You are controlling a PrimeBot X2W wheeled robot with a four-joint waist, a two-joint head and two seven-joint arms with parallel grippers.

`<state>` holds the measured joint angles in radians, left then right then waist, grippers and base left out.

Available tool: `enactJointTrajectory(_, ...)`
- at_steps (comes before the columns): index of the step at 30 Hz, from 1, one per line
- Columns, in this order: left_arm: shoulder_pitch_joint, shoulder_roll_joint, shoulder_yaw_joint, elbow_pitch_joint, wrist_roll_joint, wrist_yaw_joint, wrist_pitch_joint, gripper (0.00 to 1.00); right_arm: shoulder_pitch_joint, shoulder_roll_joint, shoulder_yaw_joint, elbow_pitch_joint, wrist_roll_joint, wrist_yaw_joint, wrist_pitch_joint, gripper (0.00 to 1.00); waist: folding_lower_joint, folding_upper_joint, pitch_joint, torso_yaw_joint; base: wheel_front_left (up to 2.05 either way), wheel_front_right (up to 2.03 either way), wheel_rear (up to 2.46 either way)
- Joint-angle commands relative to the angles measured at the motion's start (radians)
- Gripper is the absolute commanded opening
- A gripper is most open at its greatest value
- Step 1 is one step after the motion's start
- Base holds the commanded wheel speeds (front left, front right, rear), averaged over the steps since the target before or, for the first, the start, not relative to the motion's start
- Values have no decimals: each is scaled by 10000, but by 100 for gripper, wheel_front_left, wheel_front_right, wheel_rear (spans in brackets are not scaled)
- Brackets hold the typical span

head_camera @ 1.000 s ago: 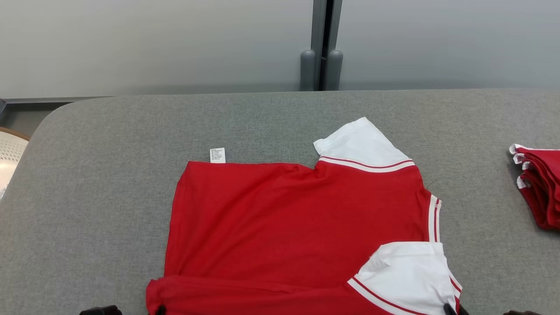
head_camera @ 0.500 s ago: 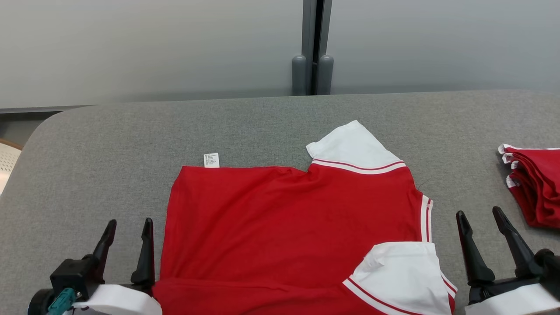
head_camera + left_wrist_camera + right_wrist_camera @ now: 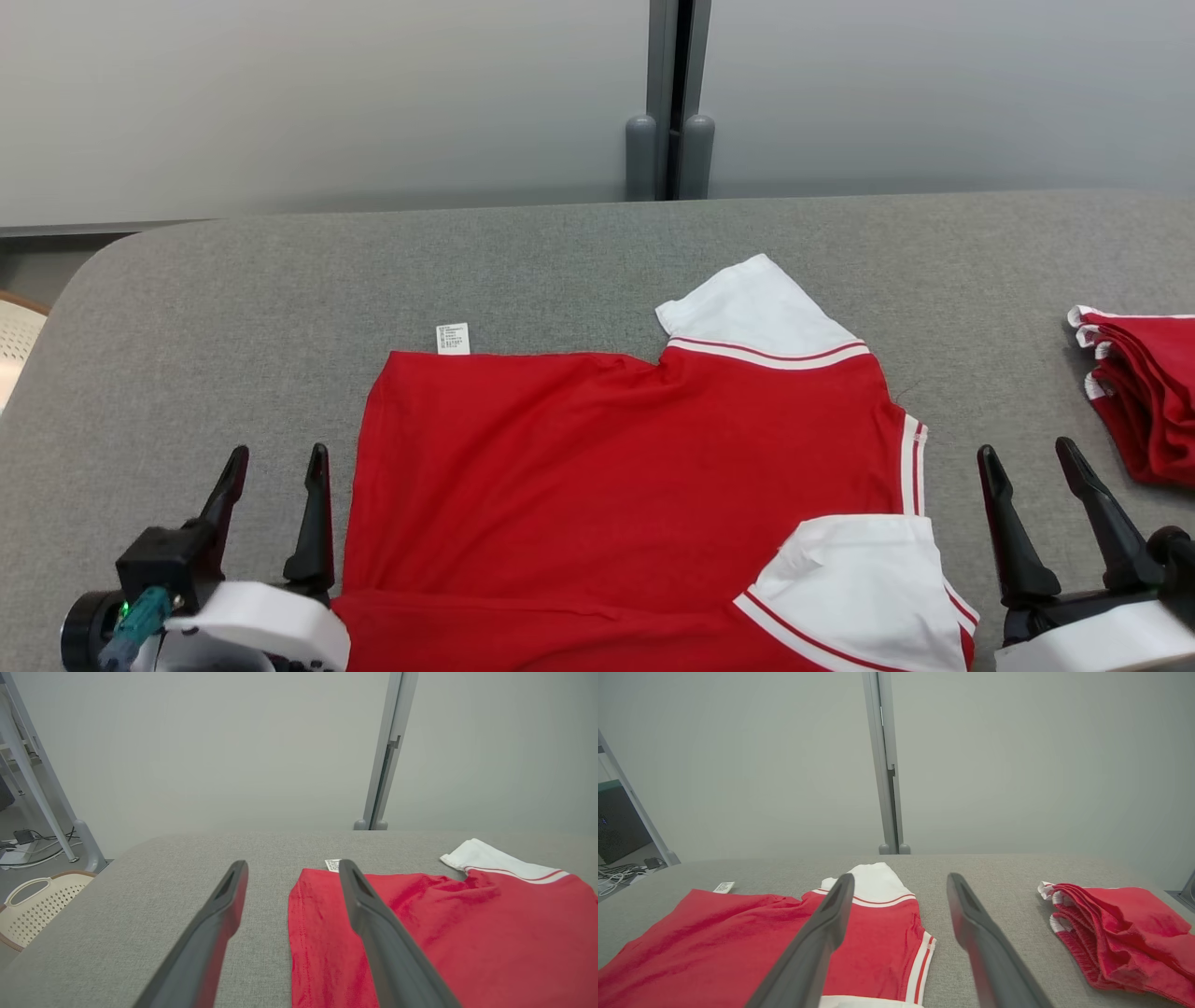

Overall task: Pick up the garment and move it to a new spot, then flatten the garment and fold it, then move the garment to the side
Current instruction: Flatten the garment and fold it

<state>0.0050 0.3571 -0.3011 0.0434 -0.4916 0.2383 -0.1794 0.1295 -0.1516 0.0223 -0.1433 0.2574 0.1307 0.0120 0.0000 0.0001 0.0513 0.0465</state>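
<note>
While a stack of red clothes (image 3: 1144, 401) sits at the right edge of the grey table (image 3: 560, 261) and a pale perforated basket (image 3: 32, 905) stands off its left corner, the red garment (image 3: 616, 467) with white sleeves lies spread mid-table. The left gripper (image 3: 278, 453) and right gripper (image 3: 1024, 450) flank it, low at the near side, fingers spread and empty, pointing toward the far wall.

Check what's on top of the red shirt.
The near white sleeve lies folded over the near right part of the red shirt. A red fold also overlaps the near edge. Whatever fabric sits under that sleeve is covered.
</note>
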Motion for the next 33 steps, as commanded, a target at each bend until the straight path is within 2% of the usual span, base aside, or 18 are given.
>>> enactJointTrajectory(1,-465,-15,-29,100,-46,-124,129,100,-1,4,-39,-80,6,-1,49,100,0,-1,121,31,0,0,0)
enactJointTrajectory(7,-2287,-395,-249,1405,-585,-884,757,100,-549,7,124,-218,90,-1,125,100,0,-1,1004,-23,0,0,0)
enactJointTrajectory(15,-5334,-937,-296,4900,-1204,-2005,1367,100,-1476,-29,515,90,150,-1,-52,100,0,-1,2342,-376,0,0,0)
enactJointTrajectory(21,-6777,-1172,-326,7539,-1549,-2686,1667,100,-1812,65,597,446,247,-1,-211,100,0,-1,2832,-557,0,0,0)
enactJointTrajectory(22,-6954,-1224,-371,7862,-1564,-2824,1703,75,-1850,71,592,507,253,-1,-246,100,0,-1,2866,-579,0,0,0)
enactJointTrajectory(23,-7093,-1250,-416,8162,-1564,-2922,1719,30,-1879,75,553,564,286,-1,-259,100,0,-1,2889,-592,0,0,0)
enactJointTrajectory(24,-7223,-1269,-455,8440,-1569,-3022,1693,0,-1901,77,507,615,309,-1,-277,100,0,-1,2908,-598,0,0,0)
enactJointTrajectory(29,-7682,-1369,-631,9396,-1505,-3332,1337,0,-2088,54,302,892,411,-1,-325,100,0,-1,2926,-589,0,0,0)
enactJointTrajectory(33,-7906,-1412,-704,9801,-1465,-3400,1074,0,-2531,-45,176,1104,389,-1,-352,100,0,-1,2943,-589,0,0,0)
